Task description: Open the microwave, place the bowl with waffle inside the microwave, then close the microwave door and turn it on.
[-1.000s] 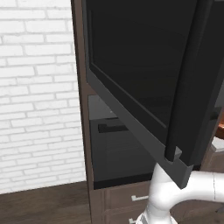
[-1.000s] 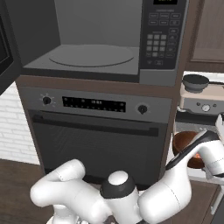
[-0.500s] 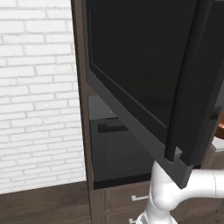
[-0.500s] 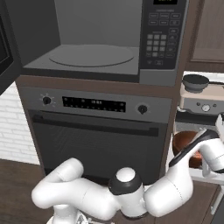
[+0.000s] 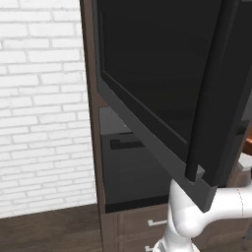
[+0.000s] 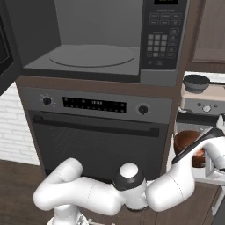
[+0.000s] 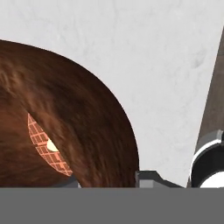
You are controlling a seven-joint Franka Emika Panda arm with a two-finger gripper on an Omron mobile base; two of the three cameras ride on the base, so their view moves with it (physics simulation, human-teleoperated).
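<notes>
The large built-in microwave (image 6: 101, 41) with its grey cavity and round glass turntable filled the upper half of the right base view, set in brown wood cabinetry, its dark keypad panel at the upper right. Its cavity stood open. The microwave door (image 5: 162, 83), a wide dark glass panel in a grey frame with a dark vertical bar handle, hung swung out across the upper right of the left base view, and its edge showed at the far left of the right base view.

Below the microwave, in the middle of the right base view, sat the dark oven (image 6: 99, 132) with two round knobs, a digital display and a horizontal bar handle. A white brick wall (image 5: 44, 108) covered the left side of the left base view, above a dark wood floor (image 5: 49, 229).

The white arm curved along the bottom of the right base view and reached to the lower right, where the gripper (image 6: 206, 147) sat at the brown wooden bowl (image 6: 188, 143) on a pale counter (image 7: 144, 57).

In the hand view the bowl took up the left half, a gridded orange waffle (image 7: 46, 148) lying inside it. A dark finger tip (image 7: 151, 178) rose at each side of the bowl's near wall, straddling the rim; whether they were pinching it I could not tell.
</notes>
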